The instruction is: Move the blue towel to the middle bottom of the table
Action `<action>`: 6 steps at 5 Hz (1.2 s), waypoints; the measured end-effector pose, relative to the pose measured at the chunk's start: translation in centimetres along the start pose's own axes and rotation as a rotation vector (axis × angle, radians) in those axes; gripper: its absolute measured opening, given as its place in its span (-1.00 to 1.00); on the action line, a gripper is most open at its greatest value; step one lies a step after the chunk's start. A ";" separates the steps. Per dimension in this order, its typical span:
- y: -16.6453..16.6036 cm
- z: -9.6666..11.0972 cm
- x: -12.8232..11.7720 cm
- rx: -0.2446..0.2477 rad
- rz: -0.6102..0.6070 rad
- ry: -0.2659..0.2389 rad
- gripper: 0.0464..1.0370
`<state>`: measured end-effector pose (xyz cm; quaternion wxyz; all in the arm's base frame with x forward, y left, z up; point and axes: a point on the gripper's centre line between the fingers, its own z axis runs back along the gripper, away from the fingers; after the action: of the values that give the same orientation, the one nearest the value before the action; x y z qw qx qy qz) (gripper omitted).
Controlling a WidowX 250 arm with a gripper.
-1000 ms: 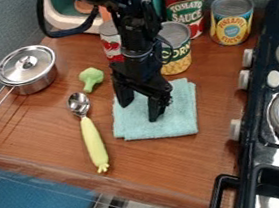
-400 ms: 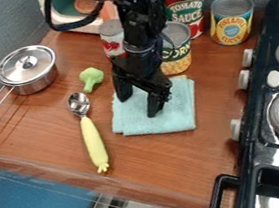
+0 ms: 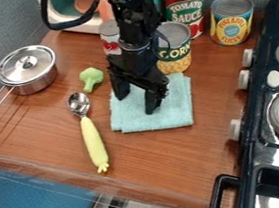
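Blue folded terry towel (image 3: 174, 110) laid flat near the middle of the brown wood-grain tabletop (image 3: 160, 166), being slid toward the back left. The black two-finger gripper (image 3: 137, 102) is held tilted over its left part, fingers spread apart, both tips set down at the cloth; no fold is seen pinched between them. By this placing, a press-and-drag seems intended rather than a lift, the cloth being low and flat; how firmly it is pressed cannot be told. Directly behind, a corn can with yellow label (image 3: 175, 54) is stood close to the towel's rear edge; whether it is touched cannot be told. Further back, a red tomato sauce can (image 3: 185, 6), a yellow-and-blue pineapple can (image 3: 231, 21) and a small red-and-white can (image 3: 111, 45) are grouped. To the left, a metal spoon with pale green handle (image 3: 93, 142) is laid lengthwise beside the path and could be snagged if the cloth is swung that way. Green toy broccoli (image 3: 90, 77) and a lidded steel pot (image 3: 27, 77) are set beyond it. On the right, the path is bounded by the black stove (image 3: 273, 156).
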<state>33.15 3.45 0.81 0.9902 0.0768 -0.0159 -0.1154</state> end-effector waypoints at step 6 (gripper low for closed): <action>2.5 -0.4 0.3 -0.001 0.077 0.020 0.93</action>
<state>34.05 5.86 0.82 0.9941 0.0768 -0.0087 -0.0765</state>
